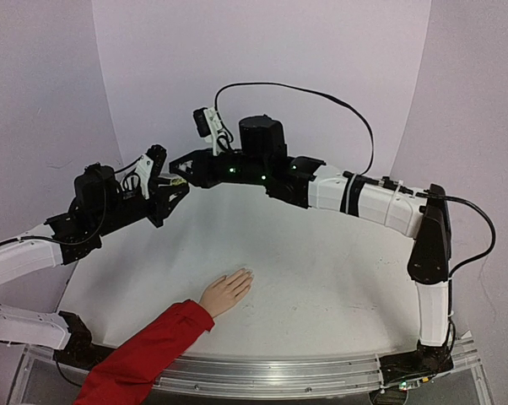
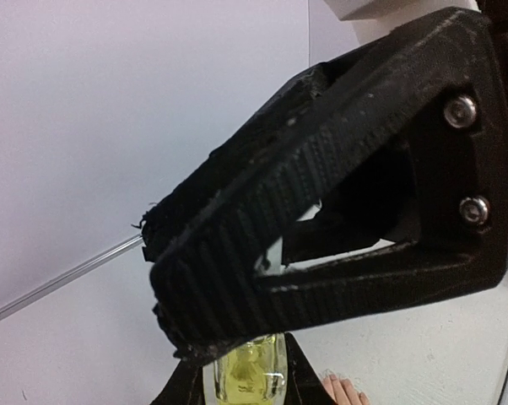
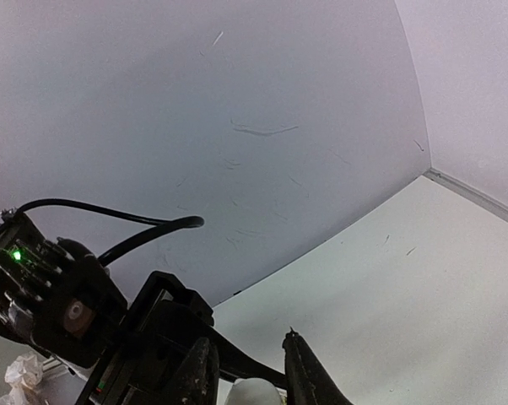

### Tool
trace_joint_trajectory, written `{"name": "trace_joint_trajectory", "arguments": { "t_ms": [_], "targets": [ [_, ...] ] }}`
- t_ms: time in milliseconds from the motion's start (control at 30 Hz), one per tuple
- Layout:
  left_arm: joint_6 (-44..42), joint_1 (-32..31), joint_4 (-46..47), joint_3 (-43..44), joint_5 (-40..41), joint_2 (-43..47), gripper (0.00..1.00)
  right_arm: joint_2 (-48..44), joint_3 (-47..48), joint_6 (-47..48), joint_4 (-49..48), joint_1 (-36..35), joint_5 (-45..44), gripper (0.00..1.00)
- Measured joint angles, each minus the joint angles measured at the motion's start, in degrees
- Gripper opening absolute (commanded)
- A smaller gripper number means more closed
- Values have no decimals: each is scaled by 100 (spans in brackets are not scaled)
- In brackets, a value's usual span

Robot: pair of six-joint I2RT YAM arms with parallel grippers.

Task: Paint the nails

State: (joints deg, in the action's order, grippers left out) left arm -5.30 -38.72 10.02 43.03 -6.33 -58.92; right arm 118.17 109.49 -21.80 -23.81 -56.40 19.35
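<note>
1. The nails [image 1: 246, 274] sit at the tips of a small peach hand [image 1: 227, 293] that lies flat on the white counter [image 1: 338, 278], near its front and left of the middle; the fingers are pressed together and point away from the arm bases, which I judge offers all the tips in one row for a brush coming from above.
2. A bright red sleeve [image 1: 148, 354] runs from the wrist back over the counter's near edge; it seems to anchor the hand so that it lies level.
3. Well behind the hand, both arms meet in the air; the left claw [image 2: 245, 380] pinches a small yellow-green bottle [image 2: 252, 375] by its body, upright as far as its wrist view shows.
4. The right claw [image 3: 250, 375] reaches in from the other side and appears pressed onto the white cap [image 3: 254, 392]; one claw steadying the bottle while the other takes the cap suggests the bottle is being opened, so painting has not begun.
5. The nails look tiny and pale, barely distinct from the peach skin; from above they are too small to show any polish, and the left wrist view catches only a few fingertips at its lower edge.
</note>
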Motion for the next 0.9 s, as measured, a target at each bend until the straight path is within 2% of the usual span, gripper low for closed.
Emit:
{"name": "trace_joint_trajectory", "arguments": {
  "t_ms": [67,133,267,333,500,600,633,733,767,900],
  "targets": [
    [94,0,-2,2,-33,-13,0,0,-7,59,-2,0,15,14],
    [190,0,-11,2,-118,-13,0,0,-22,127,-2,0,63,2],
    [326,66,-98,4,-643,-11,0,-52,-127,474,-7,55,468,0],
    [363,129,-118,4,-1202,-7,0,-98,-175,767,39,166,1209,0],
    [496,157,-109,7,-3348,92,0,-151,-227,1342,35,435,4207,0],
    [675,81,-127,15,-4417,74,0,-278,-476,1510,-96,341,5001,0],
    [697,55,-153,13,-4634,63,0,-341,-577,1547,-118,297,5115,3],
    [734,-13,-175,15,-4839,61,0,-496,-776,1620,-146,234,5119,30],
    [741,-20,-170,15,-4778,66,0,-546,-839,1631,-144,234,5012,36],
    [732,-17,-144,15,-4094,107,0,-704,-1067,1554,-81,234,4291,68]
  ]
}}
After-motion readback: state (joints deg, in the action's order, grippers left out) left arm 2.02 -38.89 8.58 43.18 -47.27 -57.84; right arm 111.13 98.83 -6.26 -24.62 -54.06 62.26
